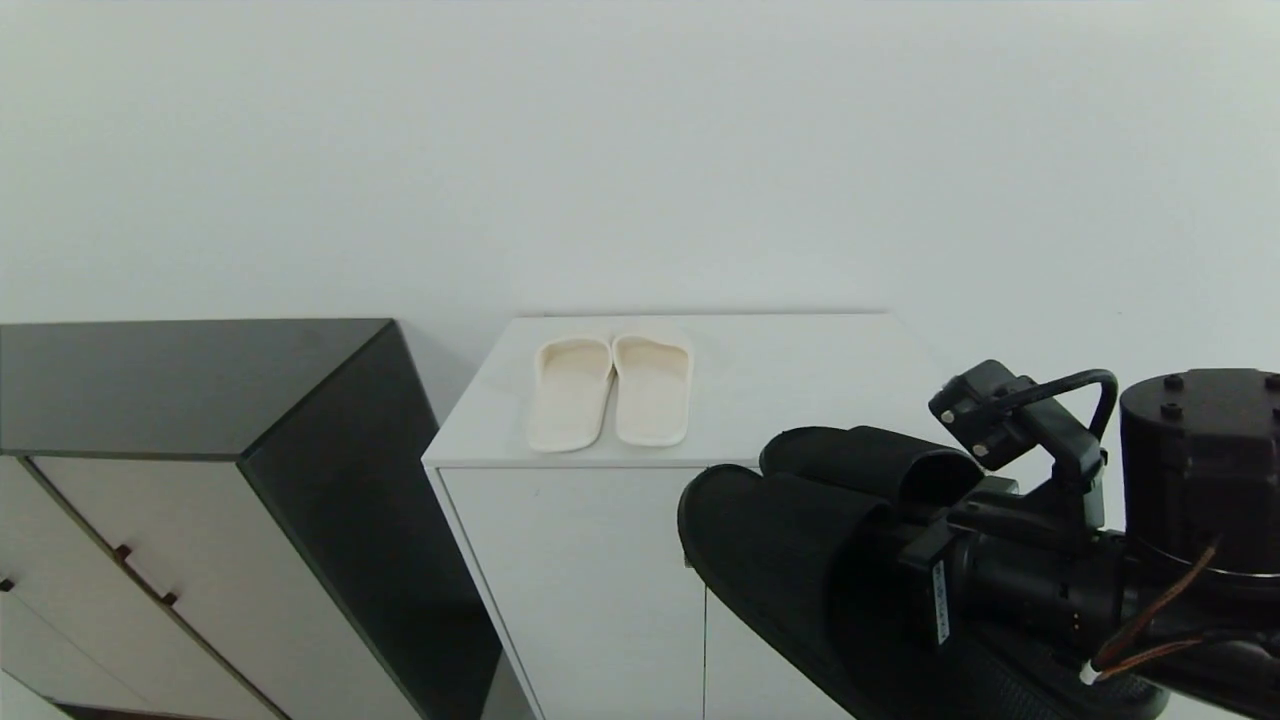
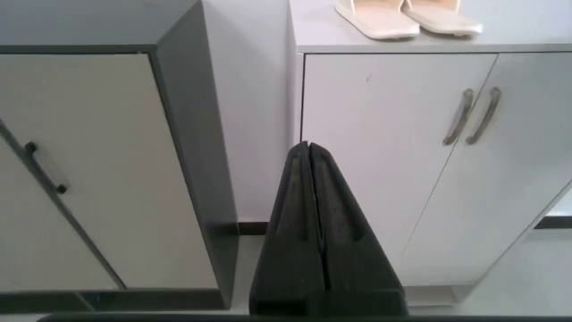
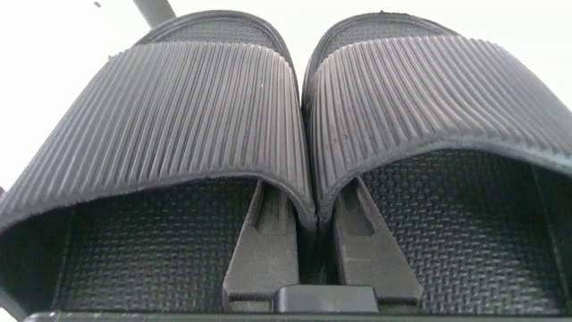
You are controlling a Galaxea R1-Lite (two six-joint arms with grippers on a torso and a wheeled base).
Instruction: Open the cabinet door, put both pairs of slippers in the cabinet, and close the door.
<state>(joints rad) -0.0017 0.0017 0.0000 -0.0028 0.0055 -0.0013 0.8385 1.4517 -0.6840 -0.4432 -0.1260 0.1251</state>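
Black slippers (image 1: 800,540), a ribbed pair held side by side, hang closest to the head camera at the lower right, raised in front of the white cabinet (image 1: 590,580) and apart from it. The right pincer (image 3: 308,201) is clenched on them: one finger (image 3: 264,241) reaches inside each slipper, and the two squeeze the neighbouring strap walls together between them.

At the far left stands a dark cabinet (image 1: 200,380) with a glossy black top and side and pale front panels carrying small dark handles. The left pincer (image 2: 309,152) is low in front of the gap between this cabinet and the white one, its fingers pressed flat against each other with nothing between them.

To the right of the gap, the white cabinet stands against the plain wall (image 1: 640,150). Its two doors (image 2: 393,152) are closed, and their metal bar handles (image 2: 474,116) sit just beside each other at the seam. On the cabinet's top, toward its left half, the cream slippers (image 1: 610,390) lie side by side and touching, soles down.
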